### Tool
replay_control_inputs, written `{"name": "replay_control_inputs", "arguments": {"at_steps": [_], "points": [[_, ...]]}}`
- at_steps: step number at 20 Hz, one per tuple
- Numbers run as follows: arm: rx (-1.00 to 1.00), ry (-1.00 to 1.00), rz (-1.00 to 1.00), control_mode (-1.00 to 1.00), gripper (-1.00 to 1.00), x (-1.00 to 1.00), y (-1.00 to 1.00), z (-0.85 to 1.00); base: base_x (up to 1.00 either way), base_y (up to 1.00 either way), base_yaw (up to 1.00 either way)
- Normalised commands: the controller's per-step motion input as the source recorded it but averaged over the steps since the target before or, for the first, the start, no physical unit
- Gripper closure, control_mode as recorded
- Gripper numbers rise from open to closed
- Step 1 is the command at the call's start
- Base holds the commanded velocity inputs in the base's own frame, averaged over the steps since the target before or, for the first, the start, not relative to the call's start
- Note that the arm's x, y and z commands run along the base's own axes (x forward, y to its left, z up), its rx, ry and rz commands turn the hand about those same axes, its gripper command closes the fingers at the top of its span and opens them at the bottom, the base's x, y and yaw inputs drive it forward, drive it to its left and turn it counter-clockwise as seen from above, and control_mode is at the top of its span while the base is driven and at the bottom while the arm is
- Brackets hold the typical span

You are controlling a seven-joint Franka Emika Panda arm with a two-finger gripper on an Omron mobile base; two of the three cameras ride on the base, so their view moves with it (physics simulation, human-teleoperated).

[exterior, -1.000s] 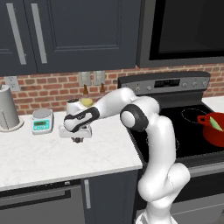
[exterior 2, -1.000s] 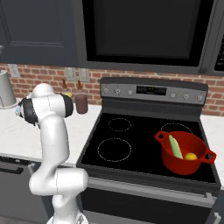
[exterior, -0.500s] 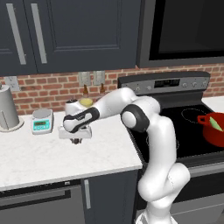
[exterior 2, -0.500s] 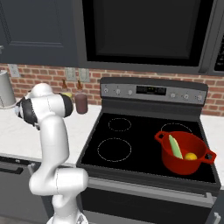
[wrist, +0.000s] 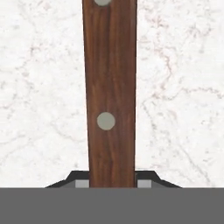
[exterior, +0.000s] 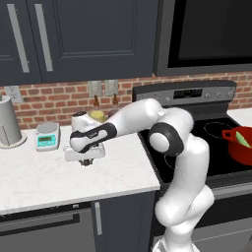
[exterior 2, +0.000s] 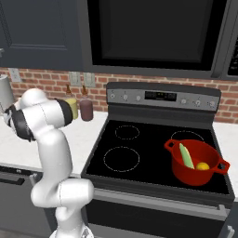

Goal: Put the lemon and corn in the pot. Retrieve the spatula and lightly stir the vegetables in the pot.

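Clamping the pincer (wrist: 112, 183) on the spatula (wrist: 109, 92) handle, low over the marble tabletop (wrist: 39, 87).

Wood-grain spatula (wrist: 109, 87) handle with metal rivets, white marble counter (wrist: 39, 87)

The lemon (exterior 2: 202, 166) and corn (exterior 2: 186, 155) lie in the pot (exterior 2: 194, 162) on the stove (exterior 2: 153, 153), right of the counter (exterior: 44, 179) where the spatula (wrist: 110, 87) lies.
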Motion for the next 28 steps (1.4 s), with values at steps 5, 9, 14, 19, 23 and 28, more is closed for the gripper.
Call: {"name": "replay_control_inputs", "arguments": {"at_steps": [5,9,14,19,23,28], "points": [[0.07,0.00,0.10,-1.00,1.00,-0.71,-0.44,0.50,0.00,0.00,0.00],[0.03,0.00,0.10,-1.00,1.00,-0.73,-0.51,0.49,0.00,0.00,0.00],[0.00,0.00,0.11,-1.00,1.00,-0.77,-0.64,0.44,0.00,0.00,0.00],[0.00,-0.01,0.15,-1.00,1.00,-0.70,-0.84,0.40,0.00,0.00,0.00],[0.00,-0.02,0.17,-1.00,1.00,-0.30,-1.00,0.16,0.00,0.00,0.00],[0.04,-0.03,0.10,-1.00,1.00,-0.03,-0.98,0.00,0.00,0.00,0.00]]}}
